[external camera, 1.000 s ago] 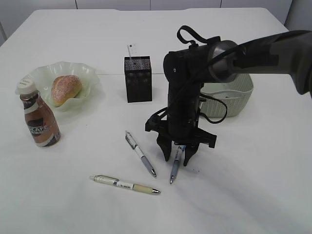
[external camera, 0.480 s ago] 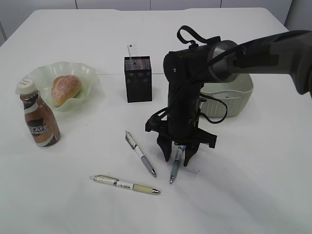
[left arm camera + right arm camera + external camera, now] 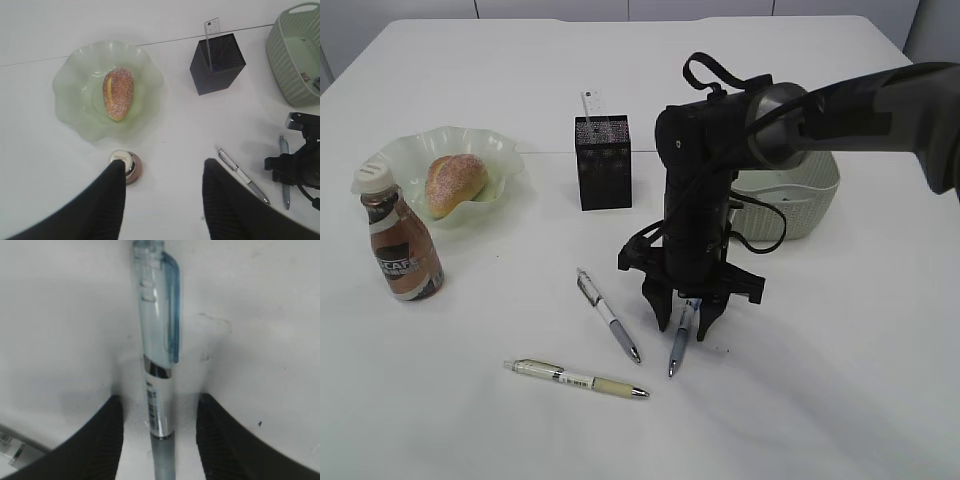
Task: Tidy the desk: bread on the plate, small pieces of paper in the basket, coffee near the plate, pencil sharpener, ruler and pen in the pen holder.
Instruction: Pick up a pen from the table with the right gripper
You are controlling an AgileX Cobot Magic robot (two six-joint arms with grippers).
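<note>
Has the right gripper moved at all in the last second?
No. The right gripper sits at the same spot relative to the pen holder, straddling the blue pen.

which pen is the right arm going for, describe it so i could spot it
On the white desk, look in front of the black mesh pen holder, where three pens lie. It is the rightmost one, the blue-clipped pen, lying between the open fingers of the right gripper. Unlike the cream pen and grey pen, its upper barrel is clear blue.
</note>
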